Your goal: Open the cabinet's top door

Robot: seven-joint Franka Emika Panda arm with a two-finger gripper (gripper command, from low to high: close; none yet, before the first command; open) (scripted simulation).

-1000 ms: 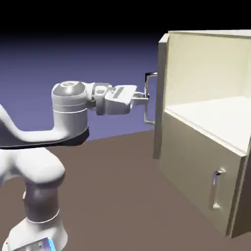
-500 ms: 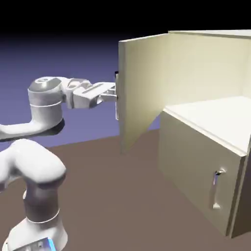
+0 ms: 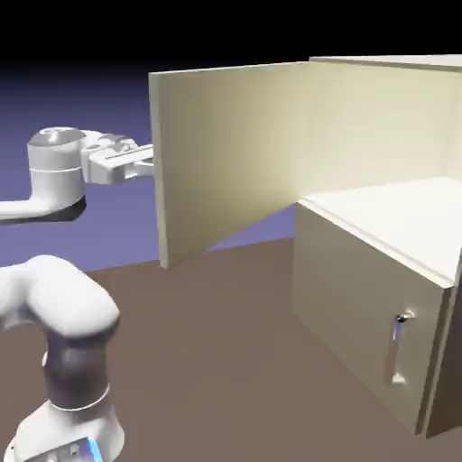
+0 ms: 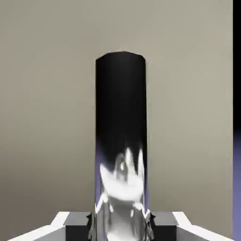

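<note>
The top door [image 3: 230,153] has swung much wider in this last second, its free edge now beside the arm. The claw [image 4: 121,230] is closed around its handle [image 4: 121,113], so opening seems nearly complete.

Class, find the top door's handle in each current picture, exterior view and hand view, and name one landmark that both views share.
Exterior view: not visible; the swung-out door hides it.
Hand view: the handle stands upright in the middle, running down to the bottom edge between the tips of the pincer.
Shared landmark: the top door, seen from its inner side in the exterior view and filling most of the hand view behind the handle.
</note>
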